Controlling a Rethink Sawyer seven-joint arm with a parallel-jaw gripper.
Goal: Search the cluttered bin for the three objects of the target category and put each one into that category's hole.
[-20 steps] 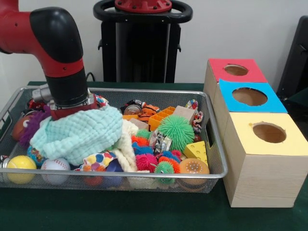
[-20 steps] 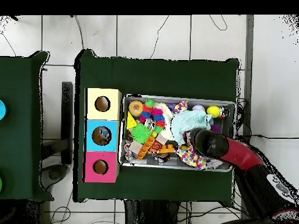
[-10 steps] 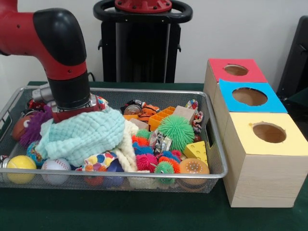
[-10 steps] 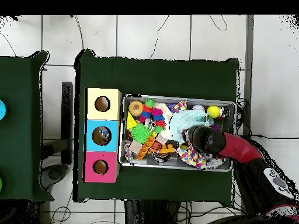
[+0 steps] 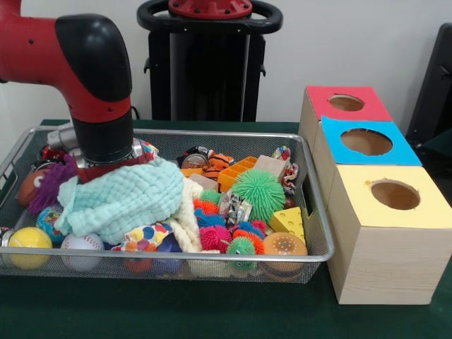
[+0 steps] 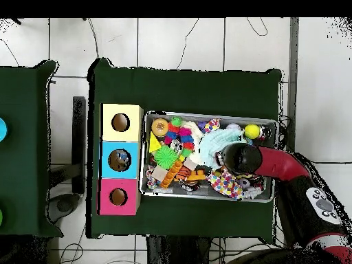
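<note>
mint waffle cloth (image 5: 120, 200) heaped lengthwise along wire bin (image 5: 314, 233), hand (image 5: 106, 164) buried, grip unclear

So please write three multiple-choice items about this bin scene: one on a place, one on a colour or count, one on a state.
1. Where does the large green spiky ball lie?
A. in the wire bin
B. on the yellow box
C. on the green tablecloth

2. Which colour is the top of the middle box?
A. red
B. blue
C. yellow

3. What is the arm's end doing?
A. raised clear above the bin
B. parked over the boxes
C. down at the mint cloth

Key: 1 A, it lies among the toys inside the mesh walls. 2 B, blue stands between red and yellow. 3 C, the cloth bunches against it.
</note>
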